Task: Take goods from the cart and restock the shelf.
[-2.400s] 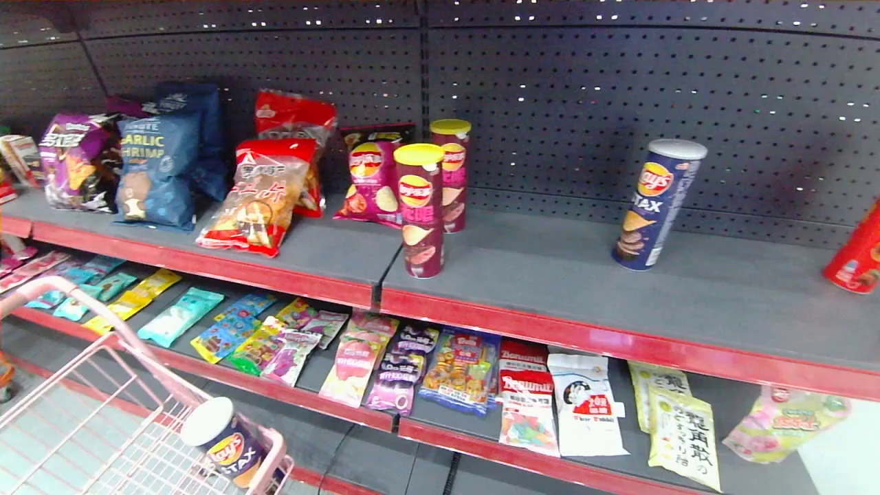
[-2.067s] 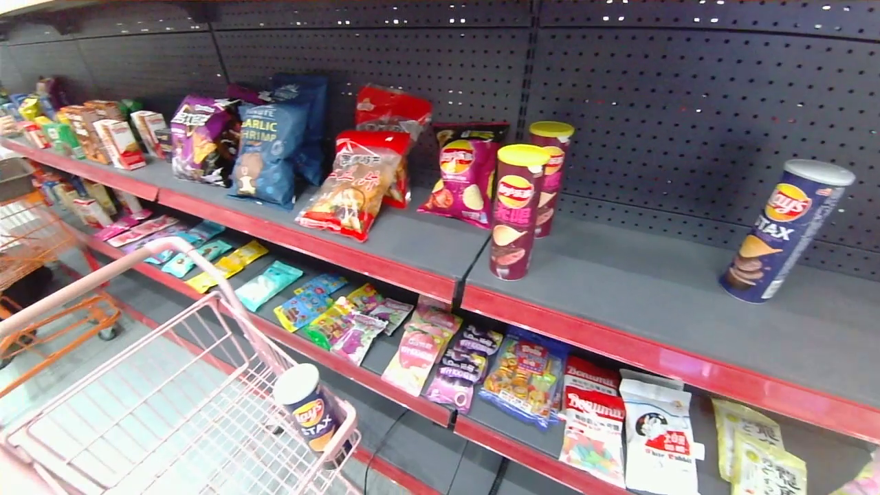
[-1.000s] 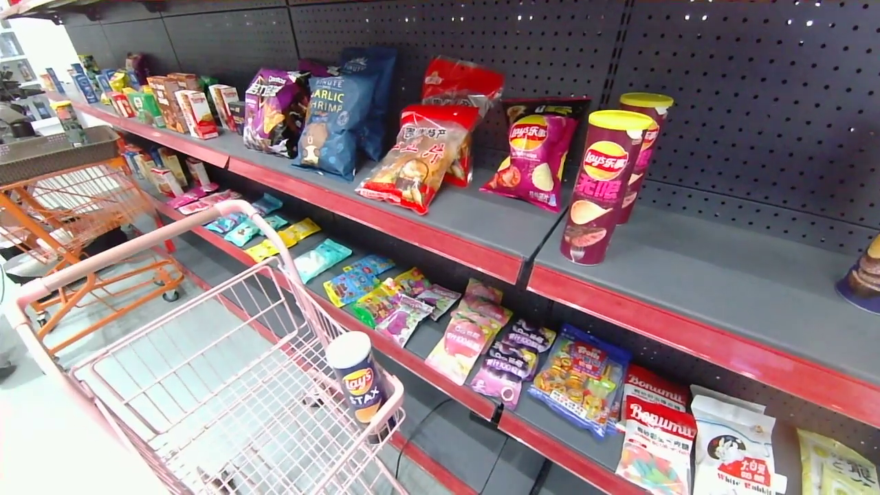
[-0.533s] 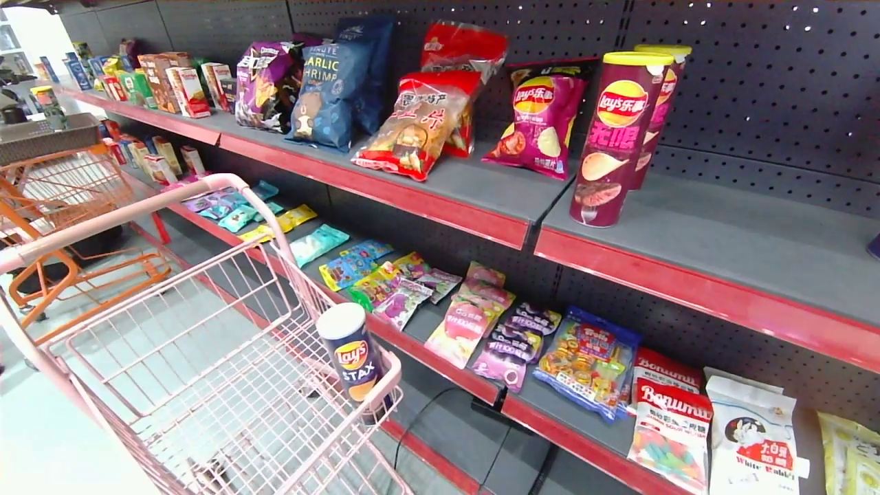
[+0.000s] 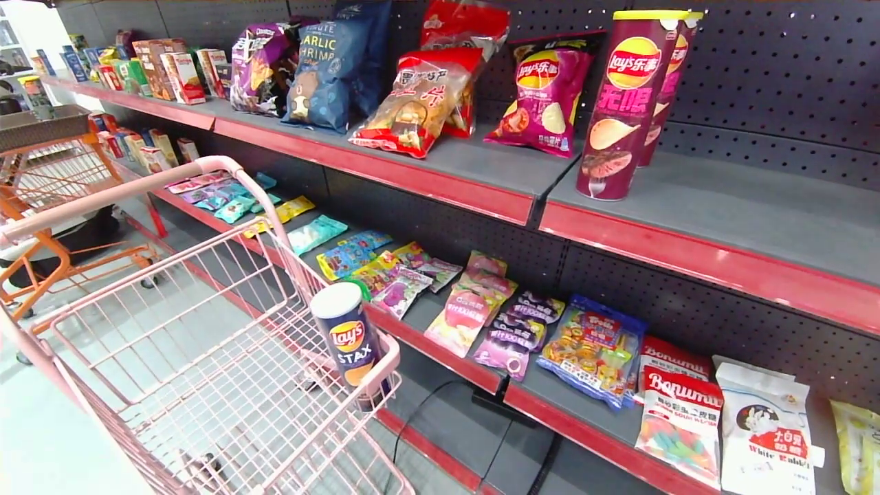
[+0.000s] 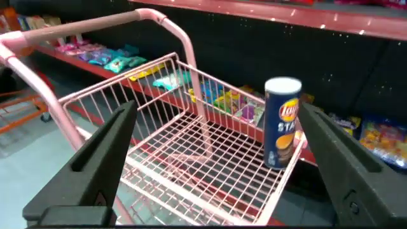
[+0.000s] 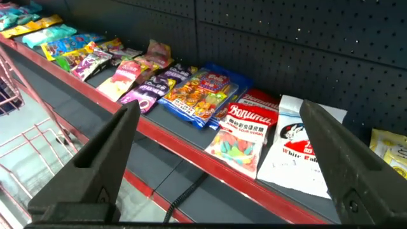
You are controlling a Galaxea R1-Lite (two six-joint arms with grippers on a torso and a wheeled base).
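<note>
Dark perforated pegboard [image 5: 756,62] backs the red-edged shelf [image 5: 687,258]. The floor [image 5: 41,440] is pale grey; a black cable [image 5: 548,454] trails underneath, and an orange trolley [image 5: 55,161] stands farther down the aisle.

The pink wire shopping cart [image 5: 117,198] is open from above. A blue cylindrical chip can with a white lid [image 5: 347,340] stands upright in its corner nearest the shelving. On the grey upper shelf board with a red front edge [image 5: 742,213], open room lies right of two tall maroon chip tubes with yellow lids [image 5: 619,103]. Upright snack bags [image 5: 412,96] crowd the left.
</note>
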